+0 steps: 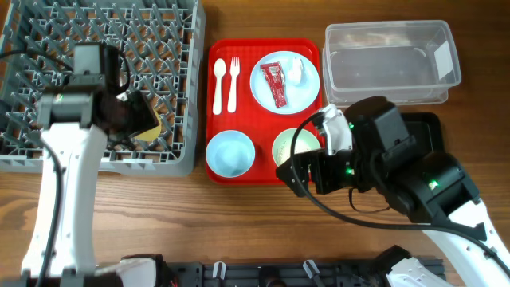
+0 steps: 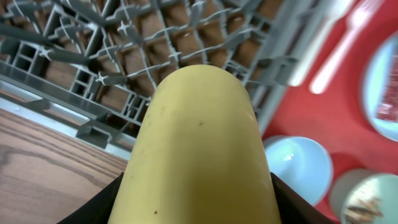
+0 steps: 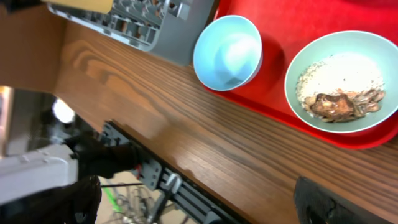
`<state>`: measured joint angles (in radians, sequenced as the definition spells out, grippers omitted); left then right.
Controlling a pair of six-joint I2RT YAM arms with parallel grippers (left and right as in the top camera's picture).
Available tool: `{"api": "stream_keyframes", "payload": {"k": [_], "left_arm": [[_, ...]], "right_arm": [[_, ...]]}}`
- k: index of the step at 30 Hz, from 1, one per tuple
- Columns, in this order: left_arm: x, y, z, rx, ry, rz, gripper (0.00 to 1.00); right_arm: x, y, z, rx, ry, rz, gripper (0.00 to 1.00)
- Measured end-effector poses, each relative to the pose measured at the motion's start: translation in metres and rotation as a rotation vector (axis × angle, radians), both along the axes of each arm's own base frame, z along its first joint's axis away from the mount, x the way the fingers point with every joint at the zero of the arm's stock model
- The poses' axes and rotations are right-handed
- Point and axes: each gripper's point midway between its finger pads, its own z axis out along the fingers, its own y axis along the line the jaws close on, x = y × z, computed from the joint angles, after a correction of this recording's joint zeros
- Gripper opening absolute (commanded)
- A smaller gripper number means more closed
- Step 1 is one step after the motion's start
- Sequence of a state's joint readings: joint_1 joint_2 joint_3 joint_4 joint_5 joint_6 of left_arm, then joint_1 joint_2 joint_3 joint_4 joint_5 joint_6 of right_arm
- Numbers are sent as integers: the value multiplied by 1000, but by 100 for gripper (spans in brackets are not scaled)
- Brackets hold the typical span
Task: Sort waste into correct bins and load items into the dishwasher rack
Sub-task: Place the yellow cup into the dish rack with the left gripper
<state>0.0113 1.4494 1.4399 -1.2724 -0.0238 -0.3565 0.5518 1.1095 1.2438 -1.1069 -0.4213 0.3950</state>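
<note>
The grey dishwasher rack (image 1: 48, 48) fills the far left. Over its near right corner my left gripper (image 1: 143, 119) is shut on the small yellow cup (image 2: 199, 137), which fills the left wrist view with a black finger on each side. A red serving tray holds the white spoon (image 1: 219, 84), the fork (image 1: 233, 82), a pale plate (image 1: 263, 84) carrying the red wrapper (image 1: 275, 84) and white scrap (image 1: 296, 72), an empty bowl (image 3: 227, 53), and a bowl with brown crumbs (image 3: 345, 81). My right gripper (image 1: 293, 174) hangs open and empty over the serving tray's near edge near that bowl.
The clear tub (image 1: 390, 60) stands at the far right. The black tray (image 1: 426, 123) lies in front of it, mostly under my right arm. Bare wooden table (image 3: 205, 137) runs between the red serving tray (image 1: 263, 171) and the front edge.
</note>
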Motion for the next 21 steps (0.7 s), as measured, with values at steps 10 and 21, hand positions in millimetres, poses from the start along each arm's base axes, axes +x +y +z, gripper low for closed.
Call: {"api": "stream_keyframes", "payload": {"k": [10,21], "left_arm": [[12,-10,-67,22,229,-13,67],[7,-15,-78,7,288,-11,100]], "right_arm": [[3,-3,-3,-45,-29,-15,100],[7,-6,-4,-60,-45,-30,100]]}}
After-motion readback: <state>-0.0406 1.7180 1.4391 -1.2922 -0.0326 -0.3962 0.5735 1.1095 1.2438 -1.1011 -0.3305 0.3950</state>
